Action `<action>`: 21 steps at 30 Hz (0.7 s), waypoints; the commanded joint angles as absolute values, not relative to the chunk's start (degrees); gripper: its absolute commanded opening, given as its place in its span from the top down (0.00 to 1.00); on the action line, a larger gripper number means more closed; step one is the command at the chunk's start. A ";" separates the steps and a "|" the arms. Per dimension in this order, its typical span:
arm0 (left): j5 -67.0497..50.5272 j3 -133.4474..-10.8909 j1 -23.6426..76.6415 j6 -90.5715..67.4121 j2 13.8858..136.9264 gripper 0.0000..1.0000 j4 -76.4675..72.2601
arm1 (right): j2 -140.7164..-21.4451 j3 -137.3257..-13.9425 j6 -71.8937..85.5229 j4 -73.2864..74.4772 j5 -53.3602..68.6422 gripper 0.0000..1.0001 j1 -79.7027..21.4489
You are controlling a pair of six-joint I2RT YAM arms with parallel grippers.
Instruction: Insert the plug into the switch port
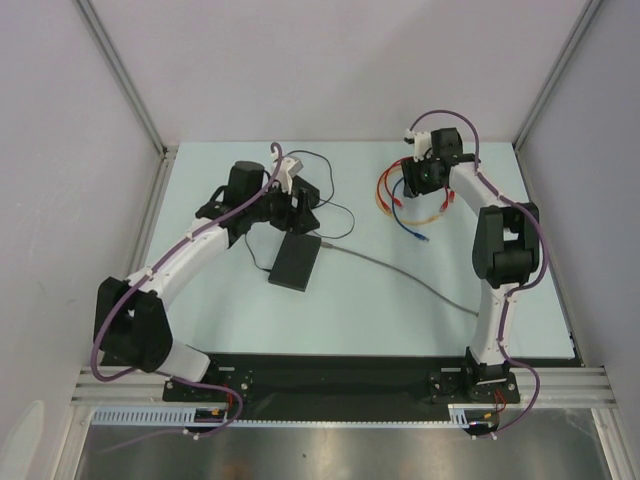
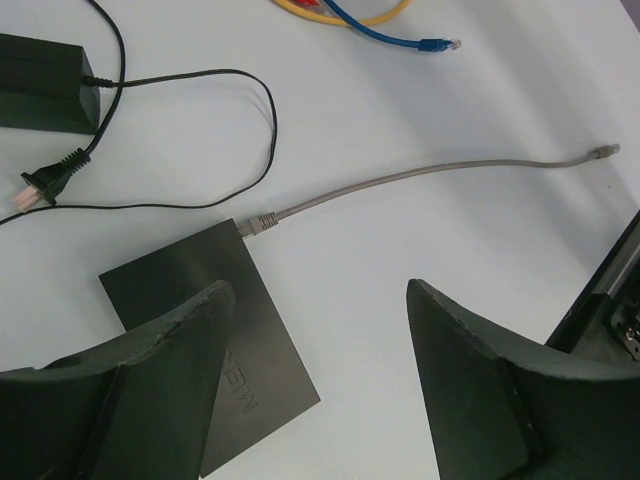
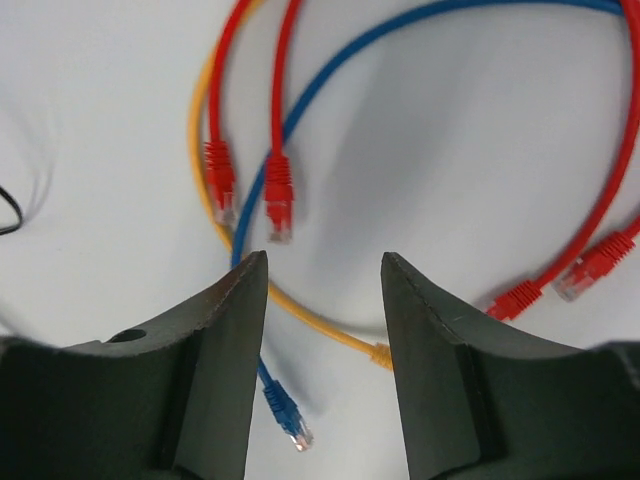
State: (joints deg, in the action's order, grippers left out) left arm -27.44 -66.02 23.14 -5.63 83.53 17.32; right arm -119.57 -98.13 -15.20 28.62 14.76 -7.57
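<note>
Two dark fingers [image 2: 150, 370] of the left gripper [image 2: 320, 290] fill the bottom of the left wrist view. They stand wide apart with nothing between them, so this gripper is released. Directly under it lies the black box [image 2: 185, 268], which is the switch. It lies flat on the table [image 1: 400, 300], a little left of the middle in the top view. The plug [image 2: 262, 224] of the grey cable [image 2: 430, 168] meets one long edge of the box, close to a corner. The switch port itself is not visible from above, and I cannot tell if the plug is fully seated in it. From there the grey cable runs across the table towards the base of the right arm, and its other end [image 2: 603, 151] lies free. Beyond the box is the smaller power adapter [image 2: 40, 85], with its thin black cord [image 2: 272, 120] in a loop and a two-pin plug [image 2: 45, 185] lying loose. Well apart, at the far right of the table, the right gripper [image 3: 325, 260] hangs over a bundle of red cables [image 3: 279, 185], a blue cable [image 3: 283, 405] and a yellow cable [image 3: 380, 353]. Its jaws are also parted and grasp nothing; only the table and the cables show through the gap.
</note>
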 commanded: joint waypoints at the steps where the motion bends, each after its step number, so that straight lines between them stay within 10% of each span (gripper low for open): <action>1: -29.09 -68.20 22.24 -6.77 84.46 0.25 16.26 | -119.26 -98.26 -13.02 28.21 13.09 0.46 -4.93; 21: -30.15 -68.91 20.48 -8.53 86.13 0.26 17.49 | -132.18 -108.98 -9.66 28.65 15.83 0.52 -9.67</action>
